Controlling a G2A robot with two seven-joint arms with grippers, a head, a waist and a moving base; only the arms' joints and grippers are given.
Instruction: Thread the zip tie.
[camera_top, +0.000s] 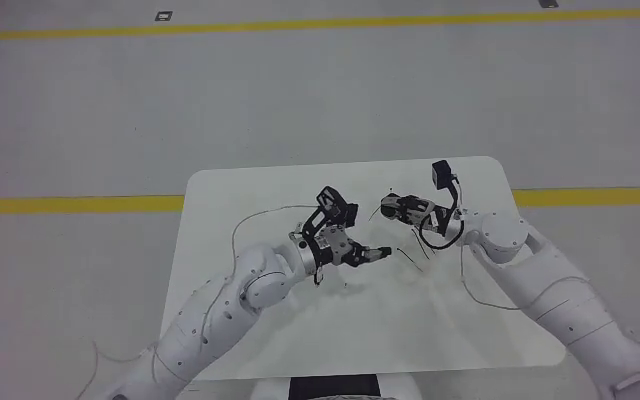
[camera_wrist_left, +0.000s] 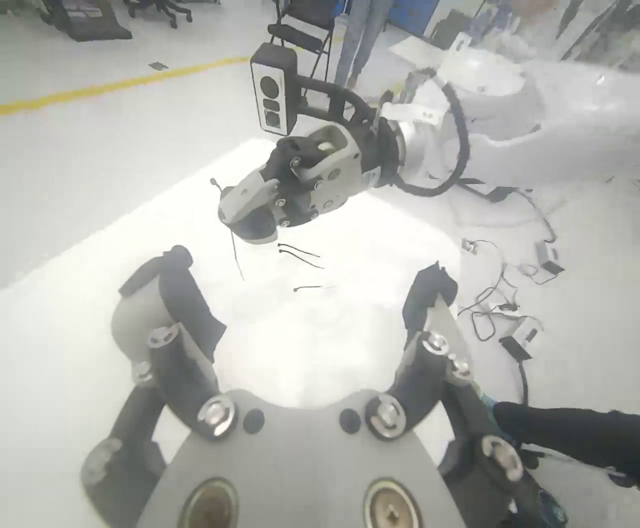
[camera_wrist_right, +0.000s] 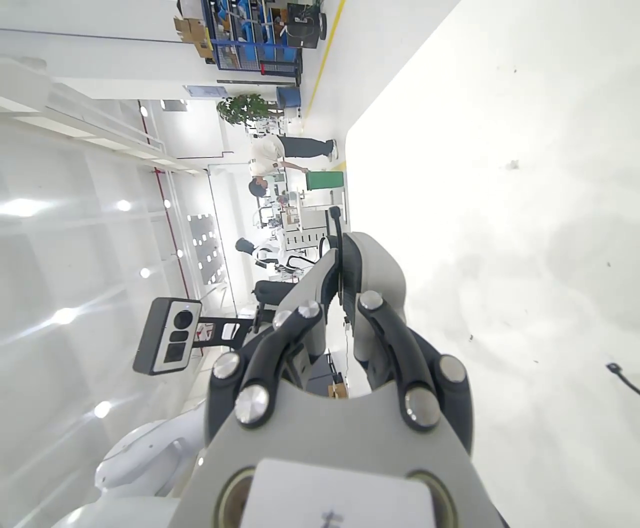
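Zip tie (camera_wrist_left: 236, 252) in closed right tool (camera_wrist_left: 231, 216), spare ties (camera_wrist_left: 299, 251) nearby, left wrist view

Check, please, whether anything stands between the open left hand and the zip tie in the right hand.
Nothing visible does. The left hand faces the zip tie hanging from the shut right hand; loose ties lie on the table beneath.

A thin black plastic zip tie (camera_wrist_right: 339, 232) is held near upright in the right gripper (camera_wrist_right: 345, 246), head uppermost, toward 1 o'clock of the white table's (camera_top: 300, 330) middle. Three loose black ties (camera_wrist_left: 300, 251) are laid flat toward 3 o'clock.
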